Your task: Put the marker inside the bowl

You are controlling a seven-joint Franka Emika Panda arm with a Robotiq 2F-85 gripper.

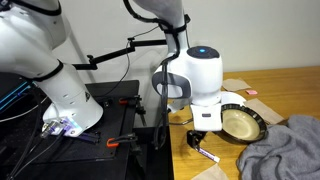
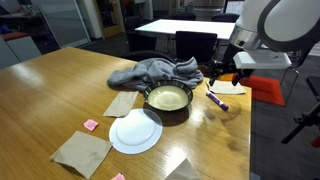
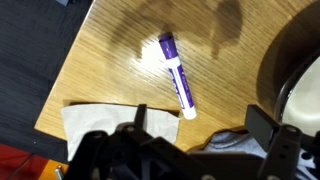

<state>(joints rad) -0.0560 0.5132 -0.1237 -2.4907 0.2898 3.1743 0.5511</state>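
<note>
wrist view shows marker (image 3: 177,78) with white barrel, purple cap.

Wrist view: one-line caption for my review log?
Open pincer hovers near the marker lying on the wooden table, bowl rim at right, napkin lower left.

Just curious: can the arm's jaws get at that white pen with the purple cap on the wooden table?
Probably yes: the white, purple-capped marker lies uncovered on the wooden table, open jaws right above it.
</note>
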